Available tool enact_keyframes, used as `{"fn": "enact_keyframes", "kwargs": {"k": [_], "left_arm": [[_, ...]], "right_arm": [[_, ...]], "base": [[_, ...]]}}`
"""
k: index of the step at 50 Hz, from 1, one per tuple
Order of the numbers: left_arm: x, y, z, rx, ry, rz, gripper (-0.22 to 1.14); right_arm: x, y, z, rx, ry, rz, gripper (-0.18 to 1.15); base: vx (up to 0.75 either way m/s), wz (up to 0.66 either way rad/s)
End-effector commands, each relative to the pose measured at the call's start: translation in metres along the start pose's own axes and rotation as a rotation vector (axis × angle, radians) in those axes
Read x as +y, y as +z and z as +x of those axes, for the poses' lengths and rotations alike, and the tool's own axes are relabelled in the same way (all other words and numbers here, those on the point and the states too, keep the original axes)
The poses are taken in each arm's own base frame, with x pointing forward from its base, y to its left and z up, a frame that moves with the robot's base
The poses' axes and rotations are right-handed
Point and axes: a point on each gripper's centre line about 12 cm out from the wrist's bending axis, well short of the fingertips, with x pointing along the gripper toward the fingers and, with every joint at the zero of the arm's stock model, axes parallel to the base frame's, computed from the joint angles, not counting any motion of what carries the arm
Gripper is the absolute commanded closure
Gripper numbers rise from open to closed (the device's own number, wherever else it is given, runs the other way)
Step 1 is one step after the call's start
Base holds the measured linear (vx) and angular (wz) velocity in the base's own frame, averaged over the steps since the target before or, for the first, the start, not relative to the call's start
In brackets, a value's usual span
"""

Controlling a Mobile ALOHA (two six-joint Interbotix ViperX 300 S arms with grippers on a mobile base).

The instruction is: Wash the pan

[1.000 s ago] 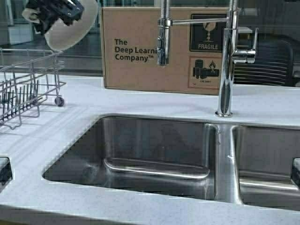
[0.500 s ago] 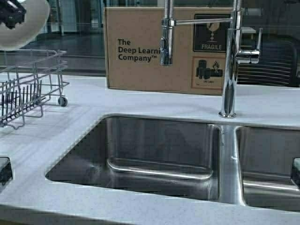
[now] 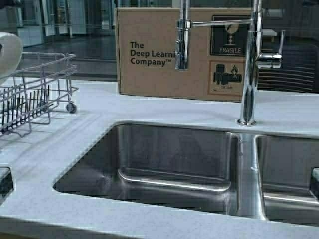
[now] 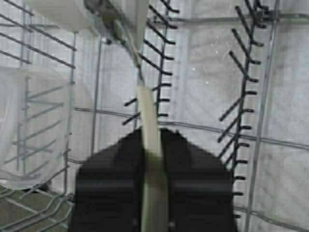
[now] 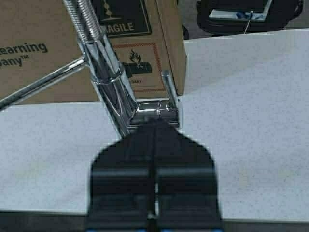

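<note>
The off-white pan [image 3: 8,54] shows only partly at the far left edge of the high view, above the wire dish rack [image 3: 40,89]. In the left wrist view my left gripper [image 4: 153,137] is shut on the pan's handle, which I see as a thin off-white strip hanging over the rack's tines [image 4: 246,96]. My right gripper [image 5: 155,126] is shut and empty, its tip close to the base of the faucet lever [image 5: 169,94]. Neither gripper's fingers show in the high view.
A chrome faucet [image 3: 251,64] with a spray head [image 3: 182,40] stands behind the double steel sink [image 3: 169,159]. A cardboard box [image 3: 164,50] stands on the counter behind it. A clear plastic container [image 4: 29,130] sits in the rack.
The robot has moved: the whole scene has shifted right in the high view. The left gripper with the pan has gone left and down, nearly out of that view, over the rack.
</note>
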Motion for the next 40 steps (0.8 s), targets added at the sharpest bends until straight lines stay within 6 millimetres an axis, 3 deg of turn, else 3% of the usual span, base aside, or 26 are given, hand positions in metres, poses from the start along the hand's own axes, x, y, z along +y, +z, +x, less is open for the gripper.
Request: {"fn": "enact_keyframes", "kwargs": {"k": [1,13,29,34,40], "left_arm": [[-0.002,-0.007,0.019,0.038,-0.023,-0.015,0.89],[-0.011,-0.013,0.037,0.098,-0.049,-0.017,0.89],[-0.012,-0.012,0.045,0.119,-0.050,-0.063,0.87],[-0.011,-0.010,0.044,0.115,-0.048,-0.066,0.73],[-0.011,-0.010,0.046,0.119,-0.047,-0.065,0.34]], "right_arm": [[0.002,0.013,0.000,-0.042,0.008,-0.001,0.92],[0.002,0.011,0.001,-0.035,0.007,-0.001,0.92],[0.001,0.008,0.005,-0.020,0.003,-0.001,0.92],[0.001,0.007,0.005,-0.020,0.003,-0.001,0.92],[0.001,0.007,0.005,-0.018,0.003,-0.003,0.92]], "base": [[0.00,0.00],[0.00,0.01],[0.00,0.00],[0.00,0.00],[0.00,0.00]]}}
